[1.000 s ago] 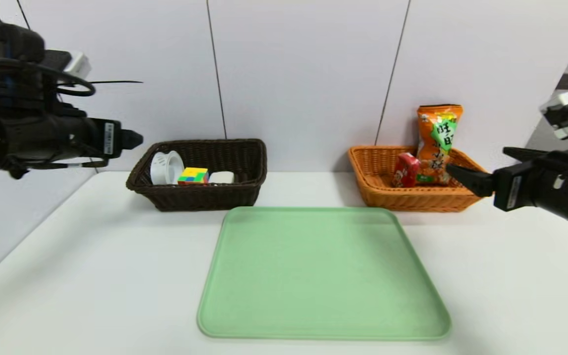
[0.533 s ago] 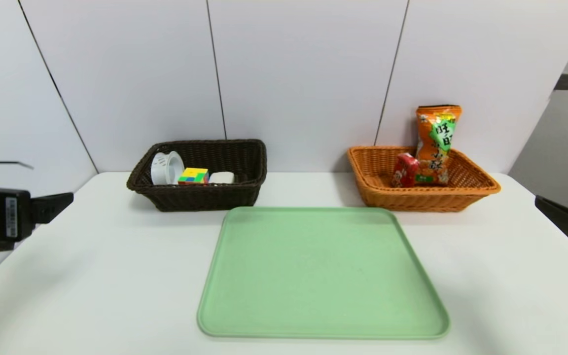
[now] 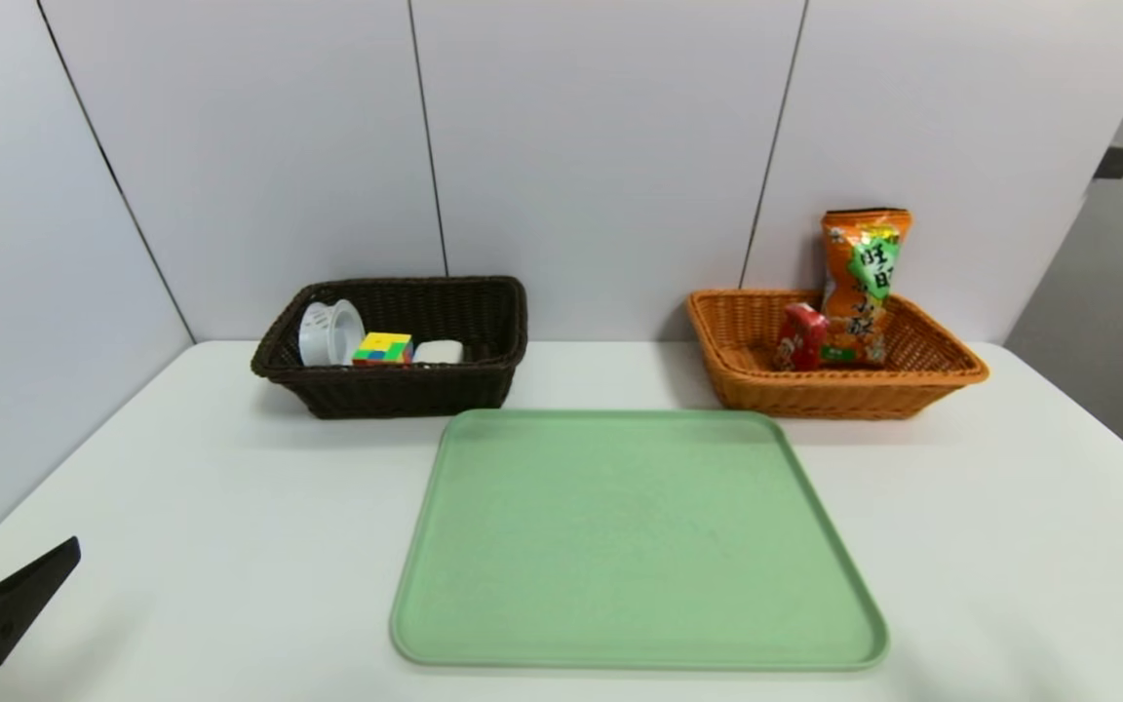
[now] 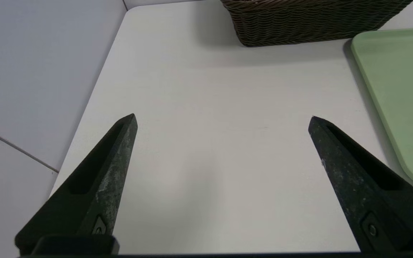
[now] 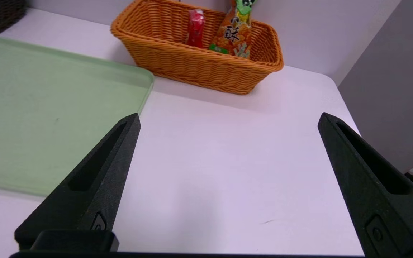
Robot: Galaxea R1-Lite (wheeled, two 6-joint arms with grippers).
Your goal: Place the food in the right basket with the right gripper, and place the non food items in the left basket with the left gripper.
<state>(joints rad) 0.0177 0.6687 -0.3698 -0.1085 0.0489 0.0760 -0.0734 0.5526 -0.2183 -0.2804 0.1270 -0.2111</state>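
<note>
Jaws of the left gripper (image 4: 223, 115) are spread wide with nothing between them, at the near left of the white table (image 3: 230, 507). Its two black fingers point forward over the tabletop. Well beyond their tips, toward the back wall, sits a dark brown woven basket (image 3: 406, 398). Inside it, from left to right, are a white ring roll (image 3: 329, 333) standing on its edge, a multicoloured puzzle cube (image 3: 384, 349) and a white rounded block (image 3: 440, 352).

Between the two grippers lies a flat green tray (image 3: 635, 536), farther forward than either set of jaws.

Beyond the tray, an orange-tan woven basket (image 3: 834, 398) stands well ahead of the right gripper (image 5: 229, 114). It holds a small red packet (image 3: 801, 337) and, to the packet's right, a long orange snack bag (image 3: 859, 288), upright and rising above the rim. The right gripper is at the near right, fingers pointing forward, its jaws also wide apart and holding nothing.
</note>
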